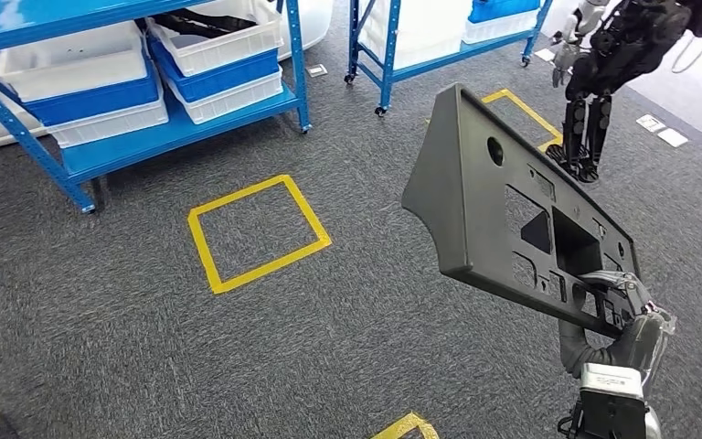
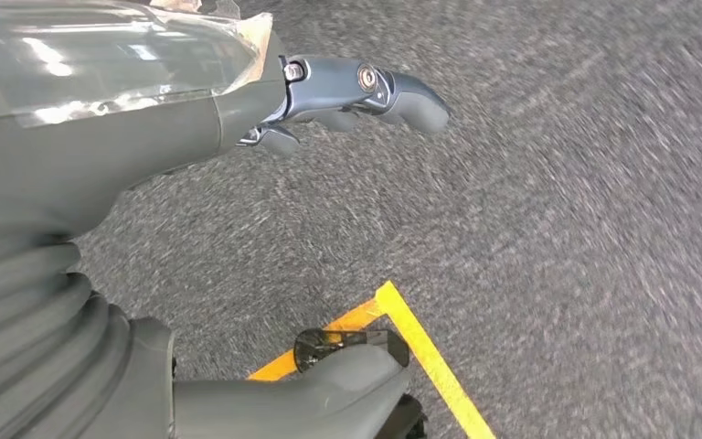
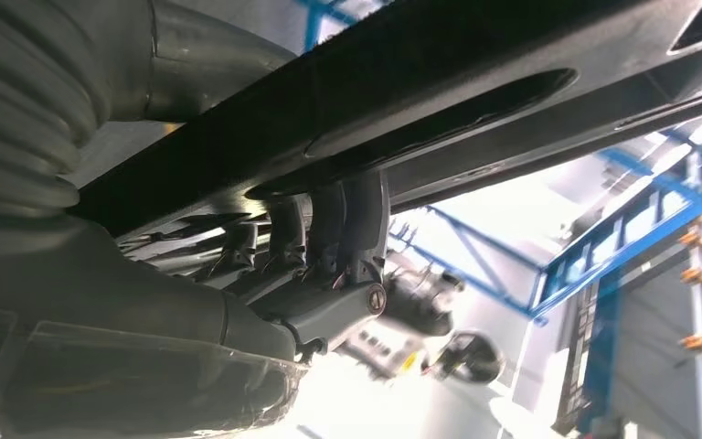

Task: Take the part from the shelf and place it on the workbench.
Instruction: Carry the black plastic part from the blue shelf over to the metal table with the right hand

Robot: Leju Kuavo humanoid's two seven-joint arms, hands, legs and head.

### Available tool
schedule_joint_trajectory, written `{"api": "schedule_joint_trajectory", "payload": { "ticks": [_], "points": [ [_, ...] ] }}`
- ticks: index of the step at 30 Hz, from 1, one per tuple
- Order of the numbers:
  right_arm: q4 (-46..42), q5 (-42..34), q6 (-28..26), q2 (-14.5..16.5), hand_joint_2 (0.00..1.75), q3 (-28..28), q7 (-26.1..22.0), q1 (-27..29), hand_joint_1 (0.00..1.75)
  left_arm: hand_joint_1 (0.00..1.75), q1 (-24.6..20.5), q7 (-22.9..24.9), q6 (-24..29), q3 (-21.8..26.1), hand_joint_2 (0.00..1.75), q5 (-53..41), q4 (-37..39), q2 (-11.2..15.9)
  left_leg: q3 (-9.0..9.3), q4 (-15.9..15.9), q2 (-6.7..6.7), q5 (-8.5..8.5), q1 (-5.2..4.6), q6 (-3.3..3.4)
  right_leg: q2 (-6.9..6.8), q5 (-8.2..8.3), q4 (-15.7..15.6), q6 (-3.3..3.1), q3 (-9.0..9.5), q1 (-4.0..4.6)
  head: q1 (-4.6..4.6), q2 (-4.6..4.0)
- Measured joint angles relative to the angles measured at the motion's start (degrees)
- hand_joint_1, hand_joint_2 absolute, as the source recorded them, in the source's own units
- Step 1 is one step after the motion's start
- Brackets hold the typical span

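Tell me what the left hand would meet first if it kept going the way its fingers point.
Most likely just the grey carpet. The left hand holds nothing, its fingers pointing out over bare floor, with the yellow tape line off to the side. Depth is unclear.

Grey carpet floor (image 1: 146,338), speckled, spread under everything. Taken from the yellow tape square (image 1: 258,232) on the floor as landmark: behind it and to the left, a blue shelf rack (image 1: 174,128) standing on the carpet, its lower boards loaded with white bins (image 1: 224,46) and blue bins (image 1: 101,96) stacked on one another. Behind the square and to the right, a second blue rack (image 1: 439,55) on castors, holding pale bins. Further right of the square, another yellow tape outline (image 1: 521,108); near it, small white cards (image 1: 660,130) flat on the carpet. Nearer than the square, a yellow tape corner (image 1: 409,426).
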Motion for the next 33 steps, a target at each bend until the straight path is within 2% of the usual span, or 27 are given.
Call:
{"api": "schedule_joint_trajectory", "payload": {
  "ticks": [1, 2, 3, 4, 5, 6, 7, 8, 10, 12, 13, 14, 15, 16, 17, 19, 20, 21, 23, 25, 27, 29, 30, 31, 33],
  "points": [
    [0.0, 0.2, 0.0, 0.1, 1.75, -0.2, 0.2, 0.2, 1.75, 0.0, 0.0, 0.0, -0.1, -0.1, 1.75, -0.2, 0.0, 0.0, 0.03, 0.0, 0.82, -0.03, -0.02, -0.04, -0.44, 0.99, -2.6, 0.47, 1.83, -0.05, 0.02, 0.0],
    [-0.2, 0.3, 0.1, 0.2, 1.75, -0.4, 0.3, 0.3, 1.75, 0.0, 0.0, -0.1, -0.1, -0.1, 1.75, -0.4, 0.0, 0.0, 0.09, 0.1, 1.55, -0.09, -0.05, -0.15, -1.52, 2.27, -6.7, 0.88, 4.5, -0.09, 0.04, 0.0],
    [-0.3, 0.3, 0.2, 0.3, 1.75, -0.6, 0.4, 0.5, 1.75, 0.0, -0.1, -0.2, -0.3, -0.2, 1.75, -0.8, 0.0, 0.0, 0.15, 0.3, 2.18, -0.24, -0.22, -0.39, -2.99, 3.32, -10.7, 0.99, 6.91, 0.03, 0.03, 0.0],
    [-0.6, 0.4, 0.4, 0.4, 1.75, -0.7, 0.5, 0.6, 1.75, 0.0, -0.1, -0.2, -0.4, -0.2, 1.75, -1.1, -0.1, 0.0, 0.25, 0.5, 2.74, -0.43, -0.38, -0.69, -4.08, 4.09, -13.8, 0.81, 8.7, 0.17, -0.03, 0.0],
    [-0.9, 0.4, 0.5, 0.5, 1.75, -0.8, 0.5, 0.9, 1.75, 0.0, -0.1, -0.3, -0.6, -0.2, 1.75, -1.4, -0.1, 0.0, 0.37, 0.6, 3.26, -0.59, -0.55, -1.02, -4.79, 4.43, -15.3, 0.43, 9.45, 0.34, -0.1, 0.0],
    [-1.2, 0.5, 0.7, 0.6, 1.75, -1.0, 0.6, 1.2, 1.75, 0.0, -0.1, -0.4, -0.8, -0.2, 1.75, -1.7, -0.2, 0.0, 0.48, 0.7, 3.77, -0.71, -0.65, -1.36, -4.7, 4.5, -15.6, -0.07, 9.36, 0.55, -0.19, 0.0],
    [-1.4, 0.7, 0.9, 0.7, 1.75, -1.2, 0.7, 1.6, 1.75, 0.0, -0.2, -0.5, -1.0, -0.2, 1.75, -1.9, -0.3, 0.0, 0.61, 0.7, 4.29, -0.77, -0.6, -1.65, -4.0, 4.63, -15.6, -0.51, 9.15, 0.57, -0.23, 0.0],
    [-1.7, 1.0, 1.0, 0.9, 1.75, -1.5, 0.8, 2.0, 1.75, 0.0, -0.4, -0.7, -1.1, -0.2, 1.75, -2.1, -0.3, 0.1, 0.59, 0.9, 4.23, -1.03, -0.44, -2.0, -3.43, 4.78, -15.6, -0.92, 9.04, 0.38, -0.25, 0.0],
    [-2.3, 2.0, 1.2, 1.1, 1.75, -2.0, 1.2, 2.4, 1.75, 0.0, -0.5, -1.0, -1.3, -0.2, 1.75, -2.5, -0.4, 0.1, -0.44, 3.5, 1.99, -3.33, -0.05, -2.67, -2.17, 5.28, -15.7, -1.82, 8.99, -0.07, -0.39, 0.0],
    [-2.7, 2.6, 1.4, 1.3, 1.75, -2.4, 1.5, 2.6, 1.75, 0.0, -0.5, -1.2, -1.4, -0.1, 1.75, -2.8, -0.5, 0.1, -3.39, 10.5, -1.12, -7.6, 0.25, -3.11, -0.88, 5.7, -15.7, -2.45, 8.71, -0.12, -0.54, 0.0],
    [-2.7, 2.8, 1.5, 1.4, 1.75, -2.6, 1.6, 2.7, 1.75, 0.0, -0.5, -1.2, -1.4, 0.0, 1.75, -2.8, -0.5, 0.1, -5.05, 14.3, -1.82, -9.28, 0.33, -3.22, -0.21, 5.82, -15.6, -2.63, 8.55, 0.01, -0.55, 0.0],
    [-2.7, 3.1, 1.6, 1.5, 1.75, -2.8, 1.6, 2.8, 1.75, 0.0, -0.5, -1.3, -1.4, 0.0, 1.75, -2.9, -0.5, 0.1, -6.22, 16.9, -2.14, -9.95, 0.35, -3.23, 0.52, 5.86, -15.6, -2.68, 8.48, 0.14, -0.53, 0.0],
    [-2.8, 3.6, 1.6, 1.5, 1.75, -3.0, 1.7, 3.0, 1.75, 0.0, -0.5, -1.4, -1.3, 0.0, 1.75, -3.0, -0.5, 0.1, -6.5, 17.5, -2.27, -9.44, 0.35, -3.14, 1.27, 5.89, -15.6, -2.72, 8.47, 0.26, -0.55, 0.0],
    [-2.8, 4.4, 1.6, 1.6, 1.75, -3.2, 1.9, 3.1, 1.75, 0.0, -0.6, -1.7, -1.2, 0.0, 1.75, -3.2, -0.5, 0.1, -5.73, 15.8, -2.48, -7.82, 0.35, -2.92, 2.04, 5.89, -15.5, -2.72, 8.52, 0.36, -0.55, 0.0],
    [-2.9, 5.4, 1.6, 1.7, 1.75, -3.5, 2.2, 3.1, 1.75, 0.0, -0.6, -2.0, -0.9, 0.0, 1.75, -3.4, -0.5, 0.1, -4.16, 12.3, -3.13, -5.55, 0.34, -2.54, 2.81, 5.9, -15.4, -2.7, 8.6, 0.46, -0.56, 0.0],
    [-3.1, 8.0, 1.6, 1.8, 1.75, -4.4, 3.1, 3.0, 1.75, 0.0, -0.6, -2.6, -0.1, 0.0, 1.75, -4.0, -0.4, 0.2, -0.87, 4.9, -5.82, -2.1, 0.34, -1.51, 4.19, 5.97, -15.3, -2.54, 8.54, 0.66, -0.51, 0.0],
    [-3.2, 9.5, 1.7, 1.9, 1.75, -5.0, 3.6, 2.9, 1.75, 0.0, -0.7, -2.8, 0.2, 0.0, 1.75, -4.1, -0.4, 0.2, 0.03, 2.7, -6.84, -1.41, 0.26, -1.12, 4.8, 6.09, -15.3, -2.3, 8.35, 0.65, -0.54, 0.0],
    [-3.2, 10.9, 1.9, 2.0, 1.75, -5.8, 4.0, 2.9, 1.75, 0.0, -0.8, -3.0, 0.3, 0.1, 1.75, -4.3, -0.4, 0.2, 0.33, 1.8, -7.25, -1.33, 0.15, -0.85, 5.42, 6.28, -15.3, -1.98, 8.05, 0.58, -0.53, 0.0],
    [-3.2, 12.6, 2.3, 2.2, 1.75, -7.3, 4.6, 2.8, 1.75, 0.0, -1.2, -3.2, 0.4, 0.1, 1.75, -4.4, -0.4, 0.2, 0.35, 1.1, -6.05, -0.91, 0.04, -0.54, 6.22, 6.71, -15.2, -1.23, 7.31, 0.47, -0.55, 0.0],
    [-3.4, 13.2, 2.4, 2.3, 1.75, -8.4, 4.7, 2.7, 1.75, 0.0, -1.5, -3.3, 0.4, 0.1, 1.75, -4.4, -0.4, 0.2, 0.47, 0.2, -4.54, -0.2, 0.21, -0.16, 4.3, 5.68, -13.1, -1.02, 5.78, 0.62, -0.4, 0.0],
    [-3.5, 14.6, 2.4, 2.3, 1.75, -9.2, 4.9, 2.3, 1.75, 0.0, -1.5, -3.4, 0.4, 0.2, 1.75, -4.5, -0.4, 0.1, 0.46, -0.2, -2.83, 0.09, 0.26, 0.02, 1.44, 2.59, -6.9, -1.19, 2.67, 0.54, -0.21, 0.0],
    [-3.4, 17.1, 2.4, 2.4, 1.75, -9.9, 5.4, 2.2, 1.75, 0.0, -1.6, -3.5, 0.0, 0.2, 1.75, -4.7, -0.2, 0.1, 0.34, -0.2, -1.06, 0.09, 0.23, 0.02, 0.47, 0.14, -0.5, -0.77, -0.17, 0.14, -0.06, 0.0],
    [-3.4, 18.3, 2.4, 2.5, 1.75, -10.4, 5.6, 2.3, 1.75, 0.0, -1.7, -3.6, -0.4, 0.2, 1.75, -5.0, -0.1, 0.1, 0.32, -0.1, -0.24, 0.07, 0.25, -0.04, 0.22, 0.06, 0.4, -0.23, -0.37, -0.14, -0.04, 0.0],
    [-3.4, 19.4, 2.3, 2.5, 1.75, -10.9, 5.8, 2.3, 1.75, 0.0, -1.9, -3.9, -0.8, 0.3, 1.75, -5.5, 0.1, 0.1, 0.32, -0.1, 0.53, 0.01, 0.3, -0.17, -0.15, 0.81, -1.0, 0.51, 0.65, -0.47, 0.01, 0.0],
    [-3.4, 21.3, 1.6, 2.4, 1.75, -11.9, 5.9, 2.3, 1.75, 0.0, -2.5, -4.8, -1.1, 0.5, 1.75, -6.6, 0.6, 0.1, 0.35, 0.4, 1.88, -0.33, 0.43, -0.78, -1.99, 3.32, -8.5, 1.92, 5.1, -1.13, 0.03, 0.0]
  ]
}}
